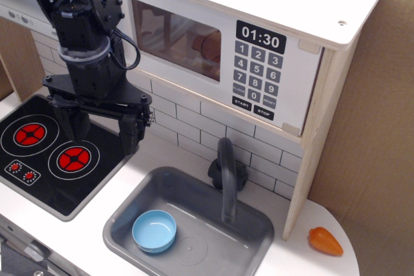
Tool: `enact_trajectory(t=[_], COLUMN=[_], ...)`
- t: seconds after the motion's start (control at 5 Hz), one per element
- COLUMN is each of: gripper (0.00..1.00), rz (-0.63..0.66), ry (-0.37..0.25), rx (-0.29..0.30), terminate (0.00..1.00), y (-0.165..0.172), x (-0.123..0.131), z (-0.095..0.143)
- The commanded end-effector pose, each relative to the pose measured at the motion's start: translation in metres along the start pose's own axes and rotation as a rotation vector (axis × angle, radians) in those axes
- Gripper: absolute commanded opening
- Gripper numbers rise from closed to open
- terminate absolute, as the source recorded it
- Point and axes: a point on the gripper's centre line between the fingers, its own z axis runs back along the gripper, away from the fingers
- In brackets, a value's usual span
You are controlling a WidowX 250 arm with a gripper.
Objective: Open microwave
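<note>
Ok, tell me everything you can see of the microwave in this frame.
The microwave is a wide white box, apparently painted wood, set high in the toy kitchen above the tiled backsplash. Its clear window door looks shut, with something orange-brown dimly visible inside. To the right of the window are a black clock reading 01:30 and a grey keypad with START and STOP keys. The robot arm hides its left end, so no handle shows. The open tool hangs below it, over the stove, touching nothing of it.

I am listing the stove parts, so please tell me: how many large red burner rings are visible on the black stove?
2. One burner is at the left side of the stove; the other burner lies right of it, nearer the sink. The arm hides some stove surface behind them.
</note>
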Motion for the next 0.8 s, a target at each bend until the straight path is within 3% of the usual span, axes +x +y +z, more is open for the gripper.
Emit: enact_trajectory(t=[0.0,0.2,0.4,0.6], gripper=[1.00,1.00,1.00,1.00], rz=[0.000,-0.020,-0.004,0.007], ry=[0.000,-0.025,-0.065,-0.151], rx=[0.000,-0.036,-0.013,-0.016], terminate=[0.00,0.00,0.00,0.00], y=[0.000,0.020,0.048,0.071], x=[0.000,0.024,0.056,0.082], z=[0.000,0.007,0.010,0.019])
